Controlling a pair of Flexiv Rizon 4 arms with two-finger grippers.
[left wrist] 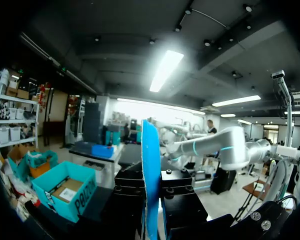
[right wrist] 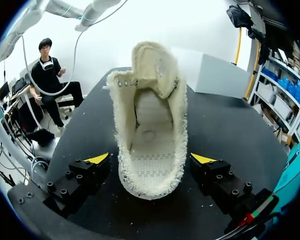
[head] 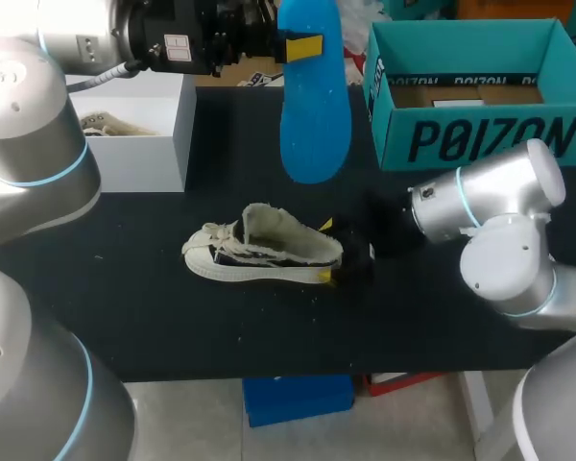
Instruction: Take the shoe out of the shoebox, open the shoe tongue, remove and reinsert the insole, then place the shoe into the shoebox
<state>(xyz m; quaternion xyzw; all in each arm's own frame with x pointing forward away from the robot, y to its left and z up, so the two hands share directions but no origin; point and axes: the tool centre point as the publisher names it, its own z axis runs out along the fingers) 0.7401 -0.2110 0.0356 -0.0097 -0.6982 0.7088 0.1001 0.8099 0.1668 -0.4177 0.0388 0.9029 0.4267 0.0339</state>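
- Blue insole (head: 315, 106) hangs upright in the head view, pinched near its upper end by the left gripper (head: 293, 44), raised over the far side of the black table (head: 173, 327) and just beside the teal shoebox (head: 480, 91), which stands open at the far right
- Cream shoe (head: 261, 252) sits on its sole mid-table, toe toward the left arm's side; the right gripper (head: 324, 252) straddles its heel, one yellow tip on each side
- White box (head: 139, 125) stands at the far left with something pale inside that is too small to tell
- Black fingers of the left gripper (left wrist: 151, 195) in the left wrist view close on the insole (left wrist: 150, 150) from both sides, so it shows edge-on between them; the shoebox (left wrist: 65, 192) sits off to one side ahead, and the right arm (left wrist: 225, 150) reaches across beyond
- Cream again in the right wrist view: the shoe (right wrist: 150, 130) has its heel between the spread fingers of the right gripper (right wrist: 150, 159), mouth wide, tongue pushed toward the toe, woven inner floor showing
- Yellow fingertips (right wrist: 97, 159) flank the heel with a thin gap each side, not clamping; the white box (right wrist: 215, 75) stands beyond the shoe on the table (right wrist: 210, 130)
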